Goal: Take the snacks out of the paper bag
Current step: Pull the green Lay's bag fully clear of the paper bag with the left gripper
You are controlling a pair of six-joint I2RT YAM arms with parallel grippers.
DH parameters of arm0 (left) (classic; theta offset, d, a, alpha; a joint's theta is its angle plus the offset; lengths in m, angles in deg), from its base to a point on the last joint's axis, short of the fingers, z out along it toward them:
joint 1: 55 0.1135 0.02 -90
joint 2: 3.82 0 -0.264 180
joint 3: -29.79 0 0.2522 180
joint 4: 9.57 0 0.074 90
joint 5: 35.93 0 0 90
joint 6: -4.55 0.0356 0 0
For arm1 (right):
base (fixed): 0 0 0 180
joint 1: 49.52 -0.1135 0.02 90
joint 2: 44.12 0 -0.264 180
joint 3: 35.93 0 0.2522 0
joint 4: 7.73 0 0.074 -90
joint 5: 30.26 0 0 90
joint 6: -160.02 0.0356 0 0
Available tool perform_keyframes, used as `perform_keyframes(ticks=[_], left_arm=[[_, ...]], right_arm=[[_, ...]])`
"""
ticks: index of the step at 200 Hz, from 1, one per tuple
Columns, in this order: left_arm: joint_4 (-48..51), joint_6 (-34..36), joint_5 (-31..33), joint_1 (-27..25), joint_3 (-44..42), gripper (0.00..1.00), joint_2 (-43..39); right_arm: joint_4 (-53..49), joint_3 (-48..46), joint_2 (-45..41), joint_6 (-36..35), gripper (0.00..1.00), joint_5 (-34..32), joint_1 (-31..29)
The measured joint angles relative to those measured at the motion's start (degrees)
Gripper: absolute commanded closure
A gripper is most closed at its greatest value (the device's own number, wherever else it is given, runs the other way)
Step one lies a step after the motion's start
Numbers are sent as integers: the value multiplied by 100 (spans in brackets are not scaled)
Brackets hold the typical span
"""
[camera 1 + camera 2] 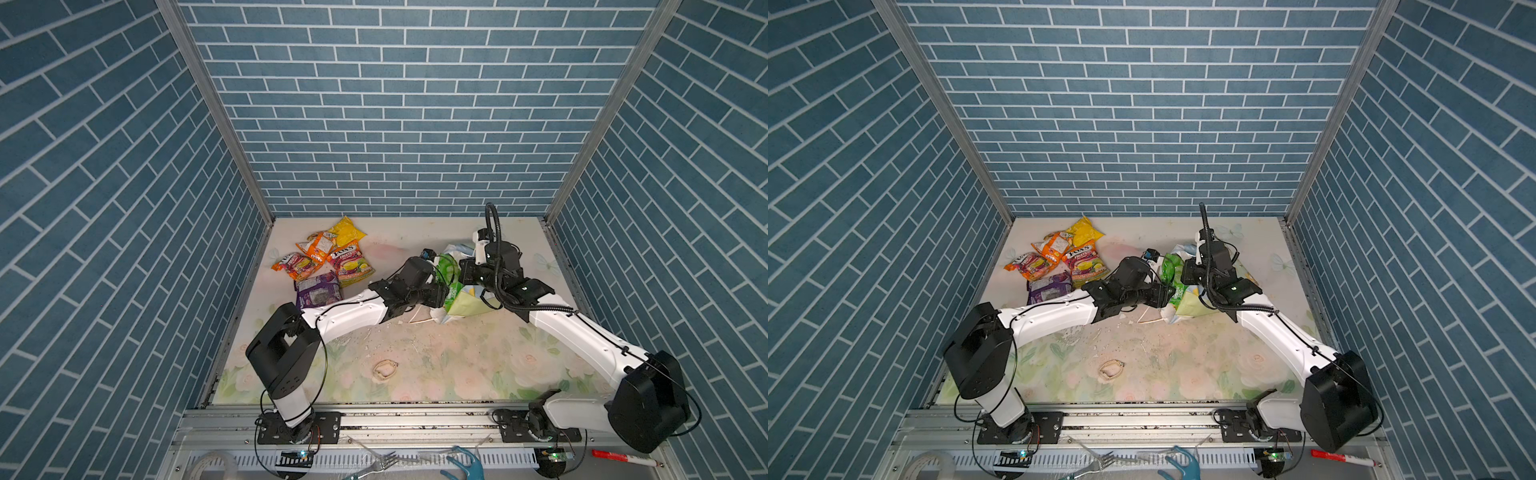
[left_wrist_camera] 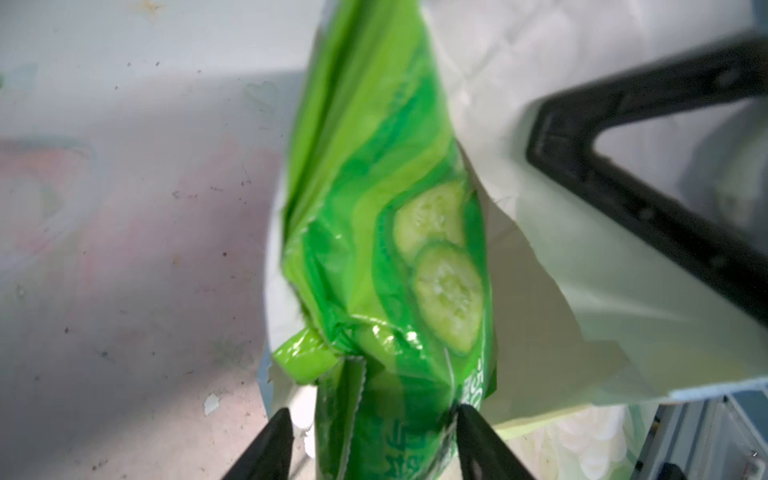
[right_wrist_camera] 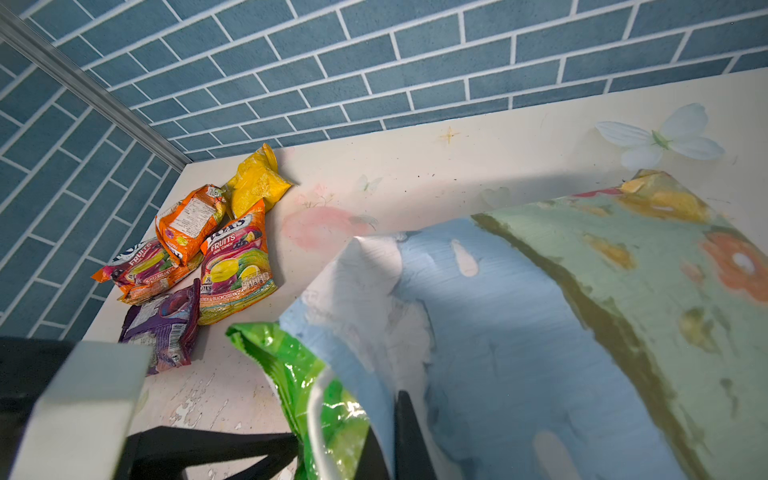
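Note:
The paper bag (image 1: 467, 308) (image 1: 1192, 306), printed with sky and meadow, lies tipped over at mid-right, mouth toward the left arm. My right gripper (image 1: 464, 271) (image 3: 391, 440) is shut on its blue rim (image 3: 519, 316). A green cucumber-print bag (image 1: 448, 266) (image 2: 374, 216) (image 3: 291, 365) sticks out of the mouth. My left gripper (image 1: 449, 292) (image 2: 378, 440) is closing on its near end. Out on the table at back left lie a yellow packet (image 1: 346, 230), an orange one (image 1: 318, 245), two FOX'S bags (image 1: 295, 266) (image 1: 353, 266) and a purple packet (image 1: 318, 293).
Blue brick walls close in the back and both sides. A thin wooden stick (image 1: 422, 320) lies just in front of the bag, a rubber loop (image 1: 384, 369) in the front middle. Crumbs dot the floral tabletop (image 1: 478, 365). A fork, a teal clamp and a red marker sit beyond the front rail (image 1: 415, 419).

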Motion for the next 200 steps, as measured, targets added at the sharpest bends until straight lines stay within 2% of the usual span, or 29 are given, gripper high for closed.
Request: perform_keyframes(ticks=[30,51,66,79,87,147,200], left_arm=[[-142,-92,-138,-11,28,44,195],[-96,-90,-153,-15,170,48,369],[-90,-74,-155,-15,269,62,470],[-63,-74,-164,-15,345,91,538],[-48,-90,-164,-20,380,100,557],[149,50,46,-26,452,100,439],[317,190,170,72,251,100,-315]], right_arm=[[0,0,0,0,100,0,0],[0,0,0,0,100,0,0],[0,0,0,0,100,-4,0],[0,0,0,0,100,-4,0],[0,0,0,0,100,-7,2],[-9,0,-17,0,100,-70,4],[76,-2,-70,0,100,-157,4]])
